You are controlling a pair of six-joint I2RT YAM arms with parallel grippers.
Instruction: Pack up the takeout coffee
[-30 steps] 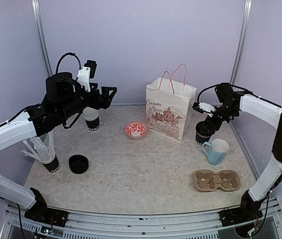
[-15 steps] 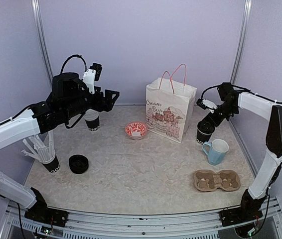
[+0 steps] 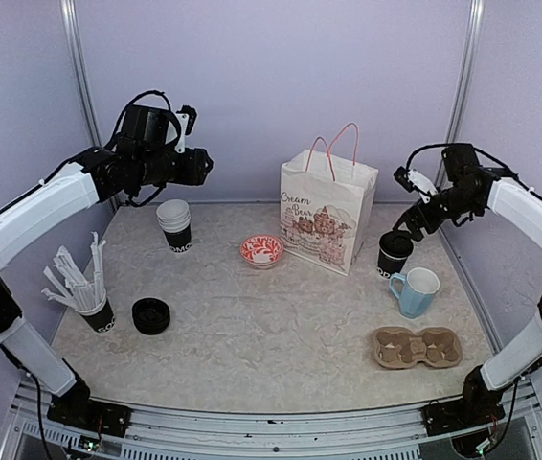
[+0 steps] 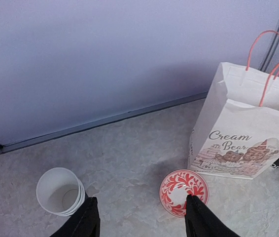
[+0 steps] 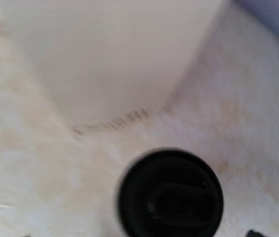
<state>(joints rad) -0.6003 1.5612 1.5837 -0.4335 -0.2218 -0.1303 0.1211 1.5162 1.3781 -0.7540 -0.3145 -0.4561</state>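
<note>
1. The one lidded takeout coffee cup (image 3: 395,254) stands upright on the table (image 3: 281,326). It is just right of the paper bag (image 3: 327,220) and just behind the light-blue mug (image 3: 417,290). Its black lid is seated on the rim, so I can't see what it holds.
2. My right gripper (image 3: 413,226) hangs just above that lid, clear of it. The right wrist view is blurred: the lid sits low in the middle and only a dark sliver of finger shows at the lower right edge. I read the jaws as spread wide with nothing in them.
3. My left gripper (image 4: 142,221) is raised near the back wall on the left. Its fingers stand moderately apart and hold nothing.
4. Below it, at back left, is a stack of lidless black paper cups (image 3: 174,225). The top one is white inside and empty.
5. At front left a pile of black lids (image 3: 150,315) lies just beside a black cup (image 3: 99,314) crammed with white straws (image 3: 75,278), which fan up and leftward.
6. A red-and-white patterned bowl (image 3: 261,250) sits empty between the cup stack and the bag.
7. The bag is white, printed "Cream Bear", and upright with its pink handles raised and its mouth open. No view shows its inside.
8. The mug is white inside with its handle to the left, and it looks empty.
9. The cardboard cup carrier (image 3: 417,347) lies at front right with both wells empty.
</note>
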